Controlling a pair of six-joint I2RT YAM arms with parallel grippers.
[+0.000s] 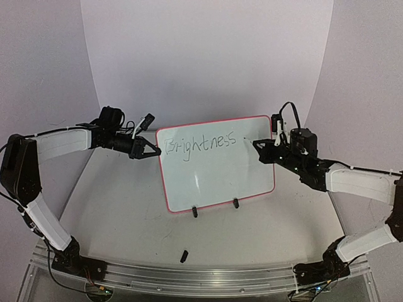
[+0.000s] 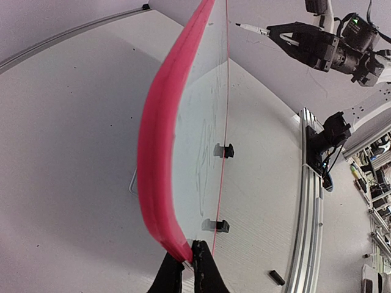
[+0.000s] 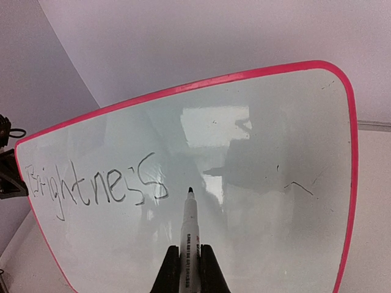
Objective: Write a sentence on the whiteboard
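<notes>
At the left edge of the whiteboard [image 1: 217, 179], the left pincer [image 2: 188, 271] clamps it; the right pincer [image 3: 189, 268] grips the marker [image 3: 188, 229] (tip beside the sentence [image 3: 98, 183]); hard pressing could skew the board.

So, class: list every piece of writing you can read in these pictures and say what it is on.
"Brightness": handwriting on the whiteboard.
Small print on the marker: too small to read.
Nothing else is readable.
</notes>
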